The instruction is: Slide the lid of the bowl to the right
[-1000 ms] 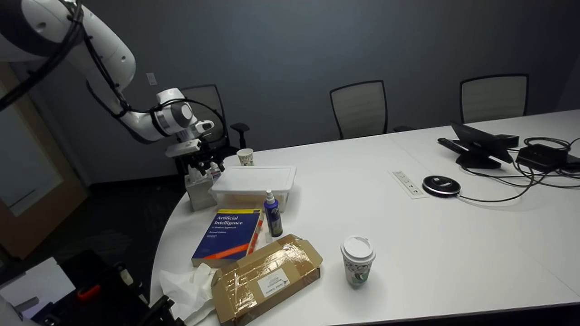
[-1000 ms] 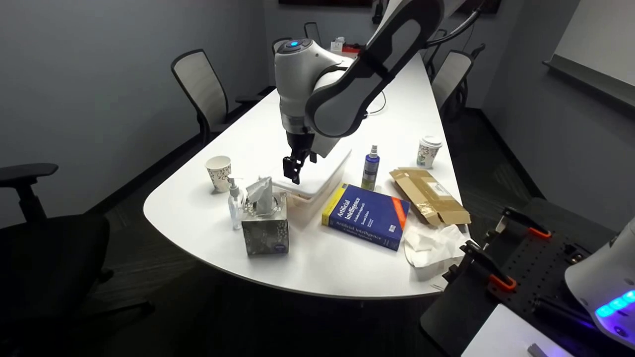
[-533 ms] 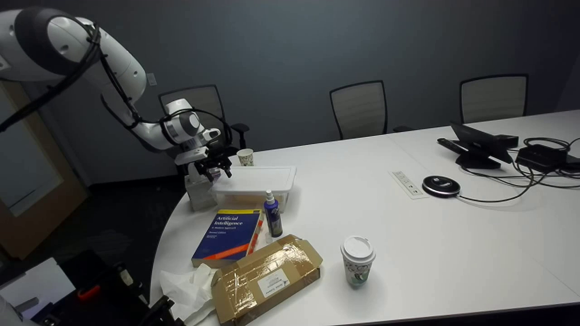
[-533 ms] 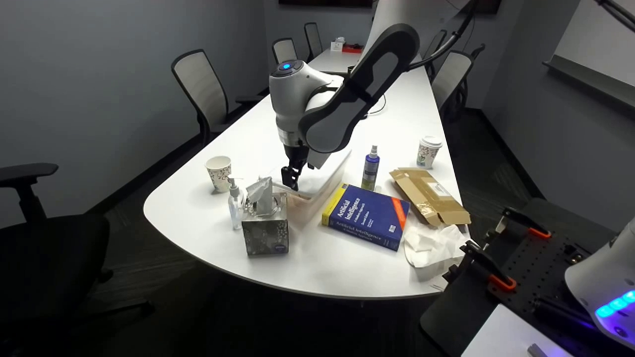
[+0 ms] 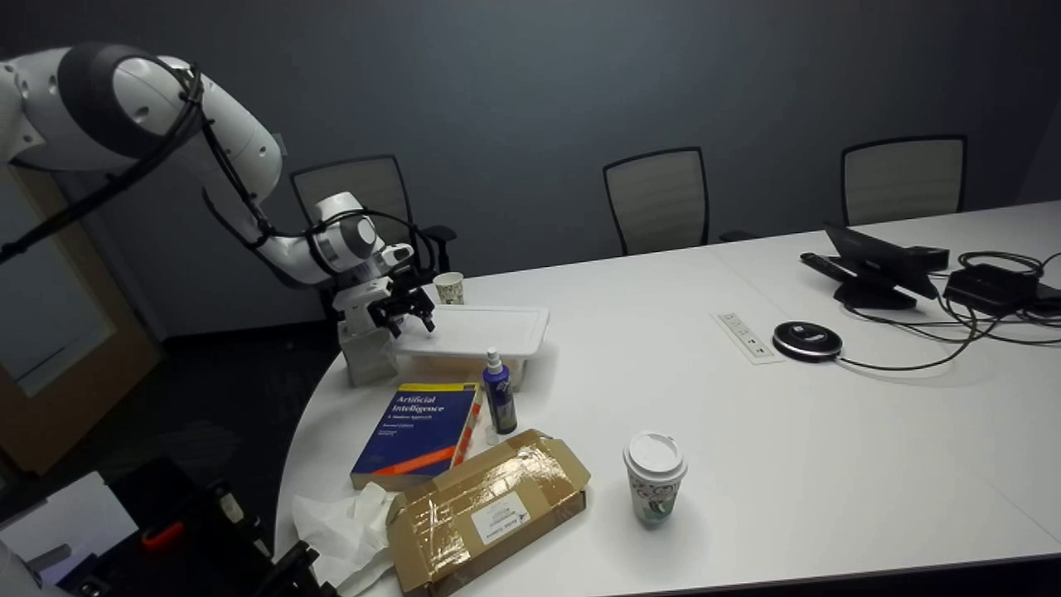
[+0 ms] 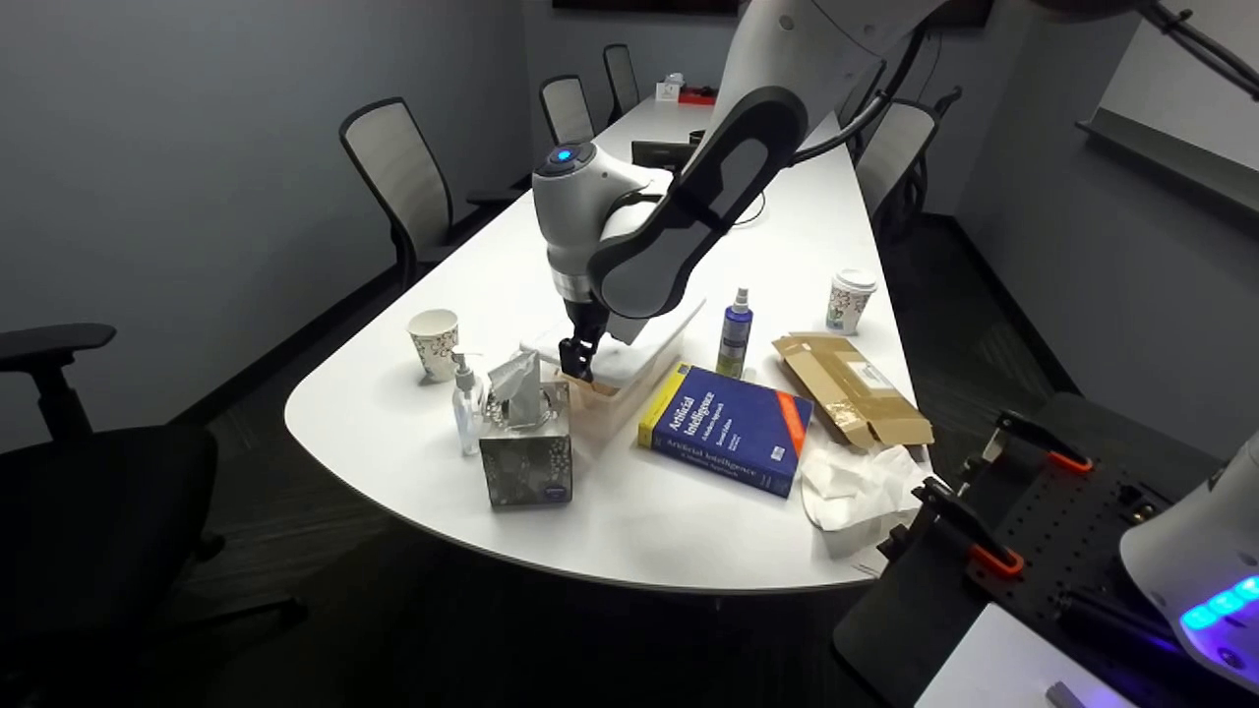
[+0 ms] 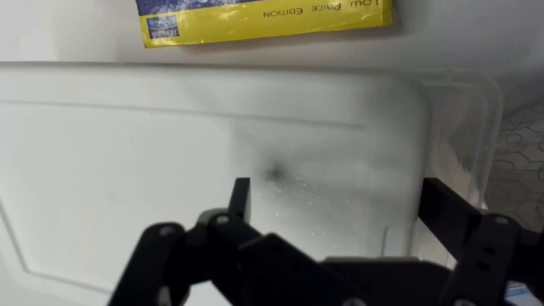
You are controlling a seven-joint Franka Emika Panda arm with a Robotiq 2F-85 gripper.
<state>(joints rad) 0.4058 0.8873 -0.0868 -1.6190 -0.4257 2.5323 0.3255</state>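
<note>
The white lid lies on the low clear-white bowl, shifted so its far end overhangs. At the tissue-box end, a strip of the bowl shows past the lid in the wrist view. My gripper is low at that end in both exterior views, partly in front of the lid. In the wrist view my gripper is open, one finger above the lid's top, the other just past its end edge and seemingly against it. Nothing is between the fingers but the view of the lid.
A tissue box, a pump bottle and a paper cup stand near the bowl's end. A blue book and a purple spray bottle lie alongside it. A cardboard box and a lidded cup are farther off.
My gripper has moved down and toward the lid, rightward in an exterior view. The lid has slid slightly the same way, baring the bowl's end. The gripper stays open.
</note>
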